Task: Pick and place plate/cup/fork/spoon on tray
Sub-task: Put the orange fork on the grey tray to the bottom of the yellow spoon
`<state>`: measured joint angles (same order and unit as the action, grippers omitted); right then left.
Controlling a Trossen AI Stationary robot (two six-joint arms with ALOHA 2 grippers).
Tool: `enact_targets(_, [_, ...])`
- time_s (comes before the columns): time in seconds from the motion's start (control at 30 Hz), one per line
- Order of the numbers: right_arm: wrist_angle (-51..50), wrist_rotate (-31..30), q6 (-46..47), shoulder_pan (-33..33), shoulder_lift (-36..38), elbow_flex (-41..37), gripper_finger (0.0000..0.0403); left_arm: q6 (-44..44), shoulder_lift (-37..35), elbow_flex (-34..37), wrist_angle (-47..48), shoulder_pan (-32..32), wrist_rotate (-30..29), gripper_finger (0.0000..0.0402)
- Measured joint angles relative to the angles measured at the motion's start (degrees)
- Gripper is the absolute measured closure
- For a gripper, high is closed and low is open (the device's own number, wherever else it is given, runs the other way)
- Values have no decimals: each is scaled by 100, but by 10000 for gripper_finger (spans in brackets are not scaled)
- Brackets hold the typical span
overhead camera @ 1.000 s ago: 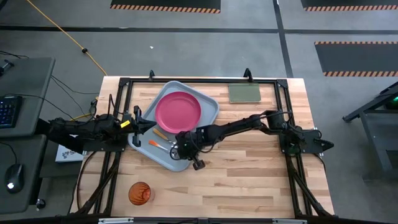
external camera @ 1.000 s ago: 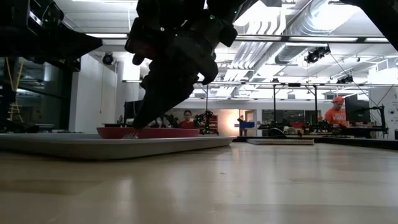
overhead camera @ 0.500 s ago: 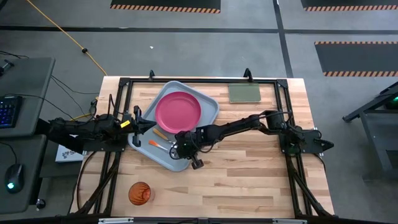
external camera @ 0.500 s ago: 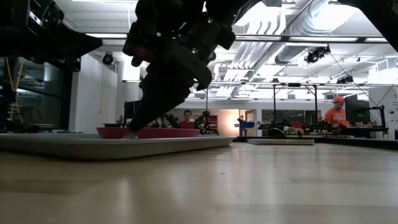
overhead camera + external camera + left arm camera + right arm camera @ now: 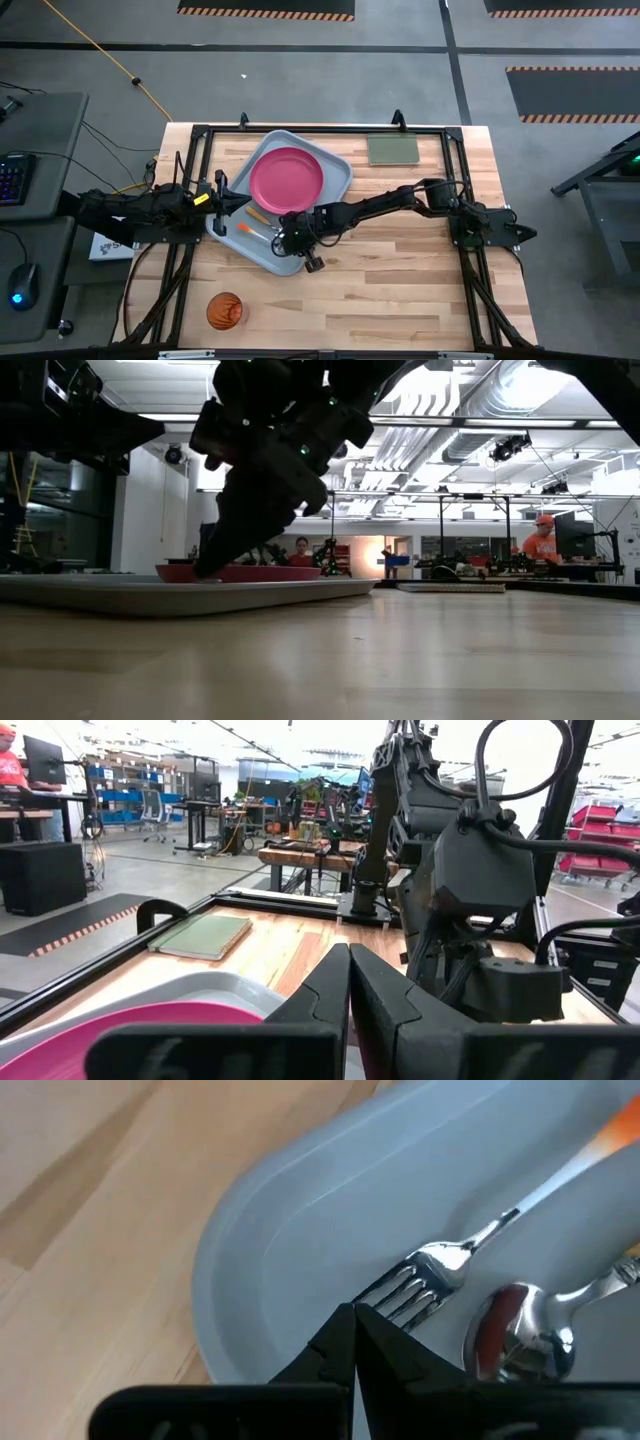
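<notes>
Wooden table [image 5: 400, 270] holds your tray [image 5: 335, 163], with plate [image 5: 287, 178], fork [image 5: 430, 1272] and spoon [image 5: 522, 1330] on it. Your right gripper [image 5: 285, 240] hovers over the fork's tines, fingers pressed together, empty. Left gripper [image 5: 238, 201] waits pressed together at the tray's edge. Cup [image 5: 224, 311] stands well apart.

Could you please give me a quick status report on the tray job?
Right gripper shut, empty, over fork tines in tray. Left gripper shut, waiting at tray's left edge. Plate, spoon in tray; cup on table.

Both end effectors [image 5: 352, 1316] [image 5: 349, 982] closed.
</notes>
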<state>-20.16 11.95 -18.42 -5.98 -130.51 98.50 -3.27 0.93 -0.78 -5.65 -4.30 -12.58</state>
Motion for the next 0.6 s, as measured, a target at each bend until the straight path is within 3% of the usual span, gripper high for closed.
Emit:
enact_targets(0.33, [465, -11, 6, 45, -12, 0, 403, -5, 0, 0, 2, -2, 0, 398])
enact_targets(0.6, [261, -268, -6, 140, 13, 0, 403, -3, 0, 0, 0, -2, 0, 398])
